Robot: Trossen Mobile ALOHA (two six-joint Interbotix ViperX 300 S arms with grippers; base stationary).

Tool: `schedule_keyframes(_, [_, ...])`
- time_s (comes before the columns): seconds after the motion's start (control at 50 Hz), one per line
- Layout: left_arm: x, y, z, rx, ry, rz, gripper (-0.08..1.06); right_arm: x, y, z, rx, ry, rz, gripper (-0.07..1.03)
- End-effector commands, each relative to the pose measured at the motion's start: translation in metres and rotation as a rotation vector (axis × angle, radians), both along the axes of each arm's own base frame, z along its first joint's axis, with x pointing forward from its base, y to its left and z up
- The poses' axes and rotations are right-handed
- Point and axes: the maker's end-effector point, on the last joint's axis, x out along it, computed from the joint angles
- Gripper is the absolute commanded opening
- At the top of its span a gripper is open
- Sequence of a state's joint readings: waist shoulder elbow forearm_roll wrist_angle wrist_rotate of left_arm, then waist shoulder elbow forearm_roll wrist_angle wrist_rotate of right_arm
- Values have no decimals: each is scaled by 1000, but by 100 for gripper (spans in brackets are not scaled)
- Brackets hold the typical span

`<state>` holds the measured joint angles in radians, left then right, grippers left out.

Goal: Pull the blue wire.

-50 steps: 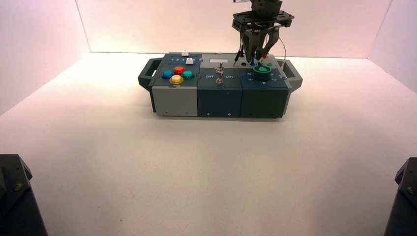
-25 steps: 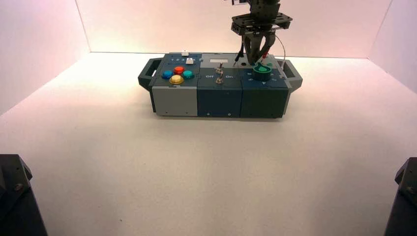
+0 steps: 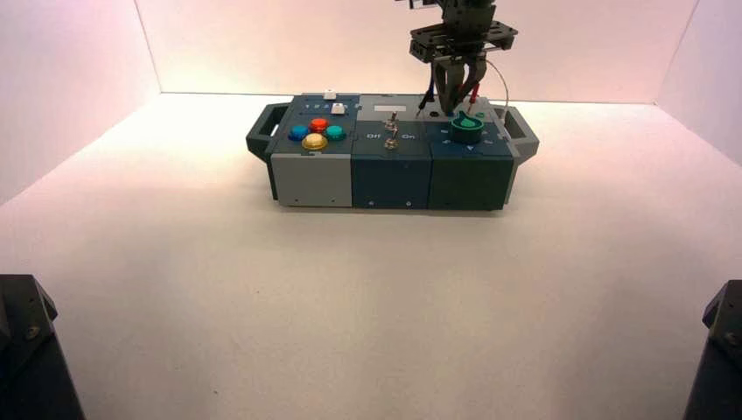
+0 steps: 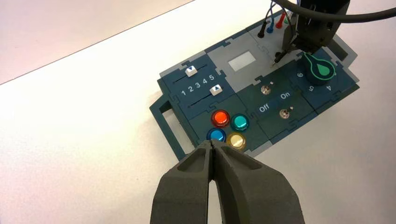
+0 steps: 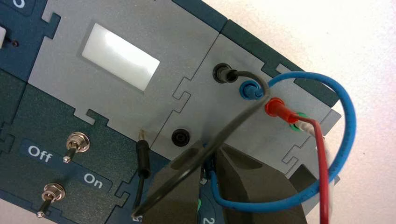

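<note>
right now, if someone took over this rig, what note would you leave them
Right gripper: over the box's back right corner, behind the green knob, fingers shut on the blue wire near one end.
Left gripper: shut, holding nothing, hovering off the button end of the box.
Blue wire: far plug sits in its socket between the black and red plugs; the gripped end is hidden by the fingers. A black pin plug hangs loose.
Done: grasp. Left: pull the blue wire out.
</note>
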<state>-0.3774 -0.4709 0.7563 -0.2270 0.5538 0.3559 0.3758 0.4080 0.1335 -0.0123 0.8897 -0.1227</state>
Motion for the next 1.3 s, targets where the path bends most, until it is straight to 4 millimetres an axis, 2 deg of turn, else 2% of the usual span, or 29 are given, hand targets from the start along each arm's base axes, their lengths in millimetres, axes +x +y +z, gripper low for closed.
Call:
schedule_keyframes(0.02, [4,-3,17,-16,-47,-5,-3,7,-3,19,-2,-35,3,-2])
schedule_keyframes(0.66, [4,-3,17,-17,-48,-4,-3,16,0,52,1,-49,5,-2])
schedule_keyframes(1.16, [4,-3,17,-17,-48,-4,-3,0,0,65,3,19,2,-2])
schedule_keyframes(1.22, [4,-3,17,-17,-50,-4,-3,-2,2,65,13,27,-2,1])
schedule_keyframes(1.24, [4,-3,17,-17,-50,-4,-3,-4,4,66,26,38,-6,9])
schedule_keyframes(1.26, [4,-3,17,-16,-50,-5,-3,-5,5,66,28,44,-4,12])
schedule_keyframes(1.3, [4,-3,17,-17,-50,-4,-3,-9,8,67,33,57,-1,24])
